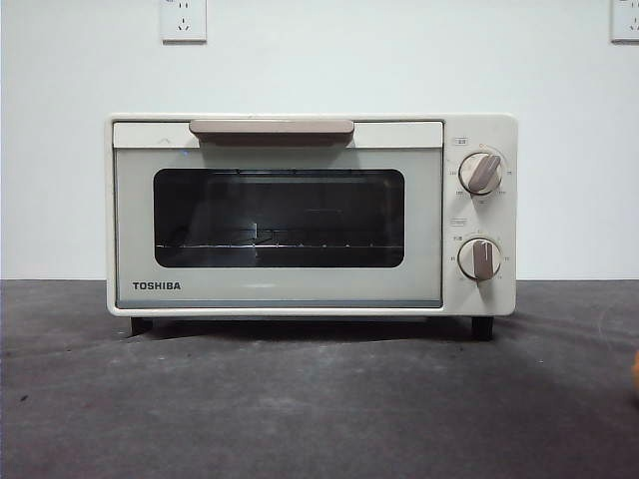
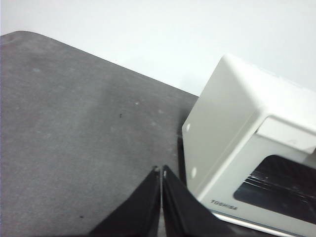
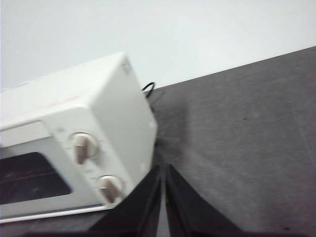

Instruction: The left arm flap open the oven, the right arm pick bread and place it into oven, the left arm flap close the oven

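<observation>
The cream-white TOSHIBA oven (image 1: 280, 294) stands mid-table with its door closed and the beige bar handle (image 1: 272, 130) along the top. Through the dark window only the wire rack shows. My left gripper (image 2: 161, 170) hovers over the grey table off the oven's (image 2: 222, 128) left side, jaws shut on nothing. Off the knob side of the oven (image 3: 123, 113), my right gripper (image 3: 163, 168) is also shut and holds nothing. A thin golden-brown sliver (image 1: 636, 374) at the right edge of the front view may be the bread; it shows in neither wrist view.
Two beige knobs (image 1: 481, 172) sit on the oven's right panel. A black cable (image 3: 148, 89) trails behind the oven. The dark grey table top (image 1: 300, 399) stretches in front and to both sides. A white wall with sockets (image 1: 184, 20) stands behind.
</observation>
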